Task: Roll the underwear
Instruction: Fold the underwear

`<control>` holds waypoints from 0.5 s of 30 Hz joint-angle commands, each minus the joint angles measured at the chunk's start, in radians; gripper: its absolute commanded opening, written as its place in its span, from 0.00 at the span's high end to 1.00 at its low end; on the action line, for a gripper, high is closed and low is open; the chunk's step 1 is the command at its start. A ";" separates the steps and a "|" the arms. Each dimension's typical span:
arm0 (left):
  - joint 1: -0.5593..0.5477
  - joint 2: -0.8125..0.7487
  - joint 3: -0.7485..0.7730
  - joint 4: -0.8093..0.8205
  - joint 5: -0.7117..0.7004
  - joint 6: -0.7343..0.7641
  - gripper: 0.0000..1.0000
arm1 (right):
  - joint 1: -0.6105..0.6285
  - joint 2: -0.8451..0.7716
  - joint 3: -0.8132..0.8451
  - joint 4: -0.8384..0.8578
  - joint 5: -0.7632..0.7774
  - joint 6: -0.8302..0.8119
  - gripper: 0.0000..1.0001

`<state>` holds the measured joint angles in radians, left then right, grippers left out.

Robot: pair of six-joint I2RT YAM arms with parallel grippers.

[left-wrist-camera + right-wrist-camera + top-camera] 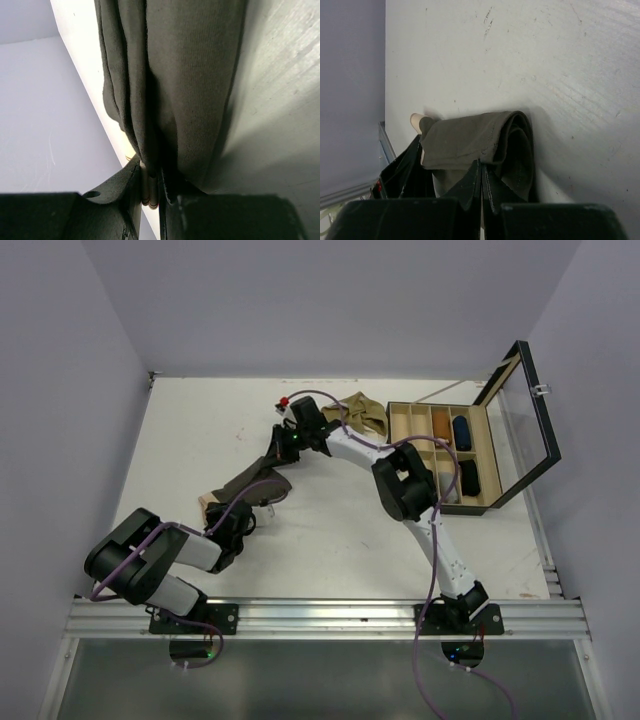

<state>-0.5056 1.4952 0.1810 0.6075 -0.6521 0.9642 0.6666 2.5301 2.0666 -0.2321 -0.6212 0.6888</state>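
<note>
1. While the left end effector [159, 192] is clamped on the dark brown cloth boxer briefs [190, 90], its two fingers grip the garment at the beige waistband [149, 192], a sliver of which shows between them.
2. From that grip the dark cloth runs straight ahead of the left end effector in long lengthwise folds, lying on the white bench [280, 100].
3. The right end effector [481, 172] has its fingers together with no gap showing, and the tips sit against the other, folded-over end of the same briefs.
4. Whether a layer of cloth is caught between those tips cannot be told. Dark fabric shows on both sides of the fingers, and just ahead of them it curls into a rounded lip.
5. Seen from above, the garment stretches as a narrow strip between the two end effectors, with the waistband at the left one and the folded end at the right one.
6. The olive-tan cloth boxer briefs [365, 412] lie crumpled behind the right end effector, beside its arm, and neither end effector holds them.
7. Beyond that, further from the right end effector, stands a black-framed box with tan wooden compartments [425, 445]. Its glass lid [520, 425] is raised, the olive-tan garment lies just beside its near wall, and a few dark rolled items sit in its cells.
</note>
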 commanded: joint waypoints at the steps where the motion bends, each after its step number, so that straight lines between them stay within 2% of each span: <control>1: -0.001 0.051 -0.046 -0.126 0.126 -0.088 0.81 | 0.004 -0.132 -0.048 -0.013 -0.026 0.003 1.00; 8: -0.001 0.050 -0.049 -0.114 0.124 -0.090 0.81 | 0.005 -0.235 -0.180 -0.039 -0.037 0.029 1.00; 15: -0.001 0.039 -0.054 -0.120 0.127 -0.093 0.81 | 0.017 -0.231 -0.315 -0.042 -0.037 0.046 1.00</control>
<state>-0.5056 1.5005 0.1783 0.6205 -0.6556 0.9611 0.6689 2.3299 1.8076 -0.2546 -0.6430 0.7155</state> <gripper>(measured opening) 0.190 0.008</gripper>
